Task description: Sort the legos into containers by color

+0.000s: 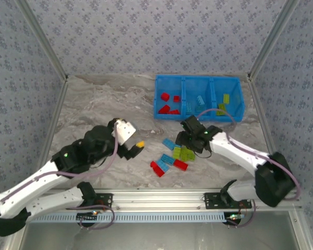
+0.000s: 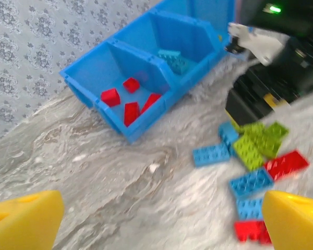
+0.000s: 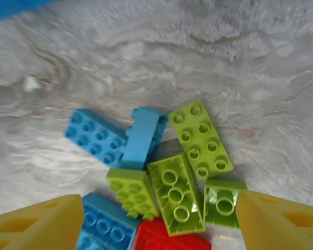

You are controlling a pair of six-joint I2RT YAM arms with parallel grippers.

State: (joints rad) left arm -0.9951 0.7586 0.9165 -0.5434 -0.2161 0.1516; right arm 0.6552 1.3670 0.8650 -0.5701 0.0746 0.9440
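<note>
1. Left gripper (image 2: 161, 223): blunt yellow fingers spread wide with nothing between them, over the marbled grey table (image 2: 120, 166).
2. Right gripper (image 3: 159, 219): yellow wedge-shaped fingers spread, straddling studded lime legos (image 3: 175, 192) in the loose heap on the table.
3. Glossy blue plastic bin (image 1: 198, 78): three rectangular compartments, with red bricks (image 1: 167, 104) in the leftmost.

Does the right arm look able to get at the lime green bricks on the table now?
Probably yes. The right gripper hangs close above the lime green bricks, jaws open to either side, nothing in the way. A light blue brick right beside them might get caught too.
</note>
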